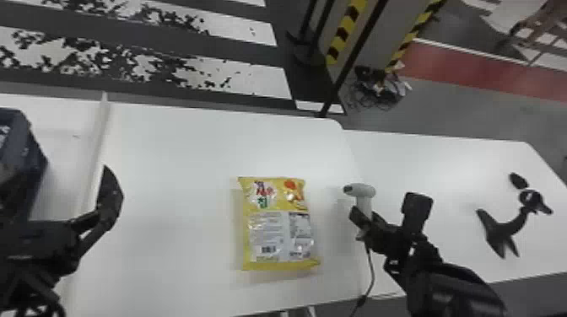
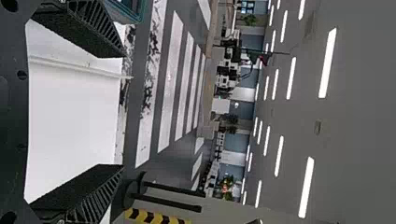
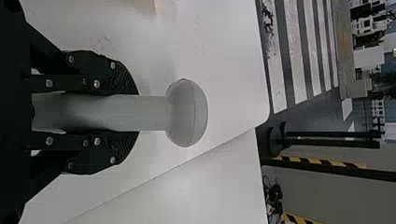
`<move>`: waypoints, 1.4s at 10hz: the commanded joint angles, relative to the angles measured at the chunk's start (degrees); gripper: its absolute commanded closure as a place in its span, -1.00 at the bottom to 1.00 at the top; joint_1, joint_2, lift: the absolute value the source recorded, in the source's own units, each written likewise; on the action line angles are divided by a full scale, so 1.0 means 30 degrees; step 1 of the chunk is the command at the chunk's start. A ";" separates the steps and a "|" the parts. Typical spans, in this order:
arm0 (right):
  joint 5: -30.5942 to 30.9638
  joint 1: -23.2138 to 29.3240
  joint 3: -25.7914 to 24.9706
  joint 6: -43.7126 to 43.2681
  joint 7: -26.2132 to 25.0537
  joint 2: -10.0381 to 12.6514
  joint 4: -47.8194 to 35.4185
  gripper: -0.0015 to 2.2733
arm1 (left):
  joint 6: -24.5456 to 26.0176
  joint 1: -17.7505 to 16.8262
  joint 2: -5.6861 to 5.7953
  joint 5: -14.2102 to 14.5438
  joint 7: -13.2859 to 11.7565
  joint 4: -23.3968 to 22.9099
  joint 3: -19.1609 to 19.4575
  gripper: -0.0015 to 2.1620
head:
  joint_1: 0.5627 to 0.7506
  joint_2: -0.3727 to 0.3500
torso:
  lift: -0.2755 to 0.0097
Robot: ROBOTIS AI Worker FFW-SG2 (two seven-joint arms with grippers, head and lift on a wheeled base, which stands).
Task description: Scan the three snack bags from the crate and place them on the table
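1. White tabletop (image 1: 177, 168), smooth and pale, carries the work; beyond it lies a grey floor (image 1: 455, 101) with broad white stripes.
2. Nearest, at the left, the left gripper (image 2: 123, 109) hangs between the crate and the snack bag, its jaws spread apart with nothing between them. That position probably leaves it ready either to turn the bag or to fetch another.
3. At the right, the right gripper (image 3: 135, 113) has its jaws closed around the handle of a pale grey scanner (image 1: 360, 190). The handle is held so that the scanner's head stands clear of the jaws, its nose toward the bag's side, which likely suits reading a code. The lower handle is partly covered by the jaws.
4. The yellow snack bag lies flat on the tabletop beside the scanner, its printed panel and barcode (image 1: 268, 249) facing up, presumably so the code can be read. Whether it has been scanned cannot be told.
5. The dark crate (image 1: 21, 156) sits at the far left, cut off by the head view's edge. What it holds is hard to make out.
6. On the right-hand table (image 1: 430, 168) rests a black stand (image 1: 504, 229), perhaps the scanner's holder.
7. Farther off, tangled cables (image 1: 377, 90) lie beside striped posts; their details are unclear.
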 commanded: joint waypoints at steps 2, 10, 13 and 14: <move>0.0253 -0.0980 0.0415 -0.1106 0.1004 -0.0797 0.2435 0.35 | -0.0059 -0.0196 -0.0035 -0.0093 0.0000 0.0321 -0.0243 -0.98 | 0.41 -0.94 | 0.50; -0.4083 0.2038 -0.0787 0.0651 0.2528 -0.0709 -0.3571 -0.93 | 0.0410 -0.0635 -0.0035 -0.0239 0.0117 0.0409 -0.0506 -0.98 | 0.41 -0.94 | 0.50; -0.8477 0.0749 -0.3043 1.1198 0.6366 -0.0592 -0.3893 -0.92 | 0.0469 -0.0665 0.0024 -0.0210 0.0117 0.0379 -0.0506 -0.98 | 0.41 -0.91 | 0.50; -0.8448 0.0631 -0.2808 1.1843 0.7215 -0.0592 -0.3923 -0.92 | 0.0469 -0.0665 -0.0005 -0.0239 0.0117 0.0379 -0.0536 -0.98 | 0.41 -0.83 | 0.50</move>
